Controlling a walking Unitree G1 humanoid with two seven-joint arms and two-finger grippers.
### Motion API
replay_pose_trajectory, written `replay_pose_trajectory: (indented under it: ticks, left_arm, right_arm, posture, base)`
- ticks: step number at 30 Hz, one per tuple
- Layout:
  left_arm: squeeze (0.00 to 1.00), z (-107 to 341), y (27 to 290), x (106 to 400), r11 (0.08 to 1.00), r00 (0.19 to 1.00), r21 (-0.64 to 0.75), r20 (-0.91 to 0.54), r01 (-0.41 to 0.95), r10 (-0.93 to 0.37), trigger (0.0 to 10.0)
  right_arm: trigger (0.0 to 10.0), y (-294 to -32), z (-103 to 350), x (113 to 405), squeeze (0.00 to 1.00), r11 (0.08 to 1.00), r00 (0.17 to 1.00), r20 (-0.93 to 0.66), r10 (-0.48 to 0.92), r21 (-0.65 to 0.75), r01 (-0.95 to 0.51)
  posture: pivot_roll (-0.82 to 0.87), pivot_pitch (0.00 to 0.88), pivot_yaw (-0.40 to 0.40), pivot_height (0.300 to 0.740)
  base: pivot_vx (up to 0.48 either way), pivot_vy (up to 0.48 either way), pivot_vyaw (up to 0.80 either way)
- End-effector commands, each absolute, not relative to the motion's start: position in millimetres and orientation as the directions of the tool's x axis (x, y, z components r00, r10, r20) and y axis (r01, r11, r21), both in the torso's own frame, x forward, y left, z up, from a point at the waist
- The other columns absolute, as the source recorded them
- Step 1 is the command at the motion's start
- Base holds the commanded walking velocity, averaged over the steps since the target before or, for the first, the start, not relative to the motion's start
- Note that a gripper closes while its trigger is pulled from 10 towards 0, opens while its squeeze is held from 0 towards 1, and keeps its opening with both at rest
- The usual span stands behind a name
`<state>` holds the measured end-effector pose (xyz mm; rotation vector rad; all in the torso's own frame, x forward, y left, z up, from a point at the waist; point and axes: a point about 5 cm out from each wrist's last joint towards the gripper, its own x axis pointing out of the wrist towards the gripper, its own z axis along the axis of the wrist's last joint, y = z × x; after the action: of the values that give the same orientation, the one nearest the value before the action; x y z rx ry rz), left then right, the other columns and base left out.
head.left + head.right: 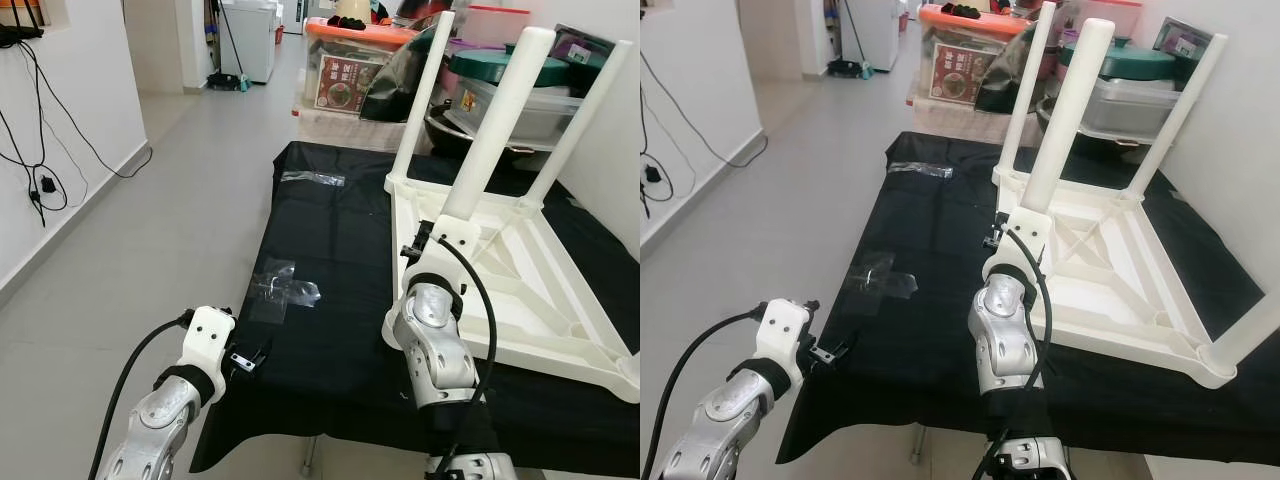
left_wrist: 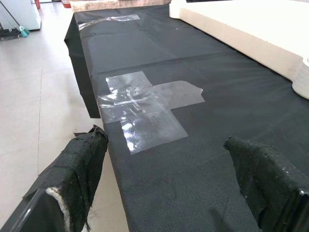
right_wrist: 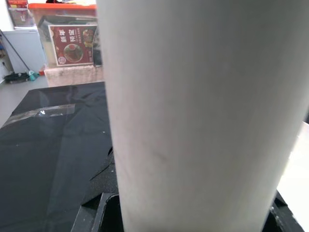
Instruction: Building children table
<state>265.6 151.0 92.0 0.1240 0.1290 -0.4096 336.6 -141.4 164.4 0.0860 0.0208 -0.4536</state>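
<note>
1. From the left eye I see the white children's table (image 1: 520,290) lying upside down on the black-covered tabletop (image 1: 330,330), along its right edge and reaching toward the far right corner. Four legs stand up from it; the nearest leg (image 1: 495,125) rises from the frame corner closest to me. My right hand (image 1: 432,243) sits at the base of that leg, closed around it. My left hand (image 1: 250,357) hovers at the near left corner of the tabletop, holding nothing.

2. The right eye gives the same layout. A patch of clear tape (image 1: 878,277) lies on the cloth near the left edge, and another strip (image 1: 922,170) sits toward the far left corner. Storage boxes (image 1: 975,60) are stacked beyond the far edge.

3. The left wrist camera looks across the black cloth at the crossed clear tape. The two padded fingers (image 2: 82,164) stand wide apart, with nothing between them.

4. In the right wrist camera the white leg (image 3: 203,111) stands right in front of the lens, gripped at its base, with black cloth beyond it.
</note>
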Motion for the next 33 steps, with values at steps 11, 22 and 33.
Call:
replay_pose_trajectory:
  ticks: [11,22,33]
  left_arm:
    - [0.00,90.7,149.5,267.0,0.906,0.907,0.108,-0.158,0.409,-0.390,10.0]
    - [0.00,90.9,151.4,268.3,0.907,0.909,0.117,-0.158,0.405,-0.386,10.0]
    - [0.00,88.8,148.6,268.4,0.903,0.906,0.118,-0.162,0.412,-0.392,10.0]
  right_arm:
    - [10.0,-159.4,113.7,324.5,0.00,0.855,0.821,-0.268,-0.504,-0.021,0.518]
    - [10.0,-158.4,124.4,330.7,0.00,0.864,0.837,-0.283,-0.469,0.049,0.501]
    - [10.0,-161.7,116.1,328.3,0.00,0.867,0.829,-0.321,-0.458,0.044,0.496]
  posture:
    - [0.03,0.000,-0.085,0.740]
    - [0.04,0.000,-0.087,0.740]
    - [0.03,0.000,-0.083,0.740]
  base:
    - [0.000,0.000,0.00]
    - [0.000,0.000,0.00]
    - [0.000,0.000,0.00]
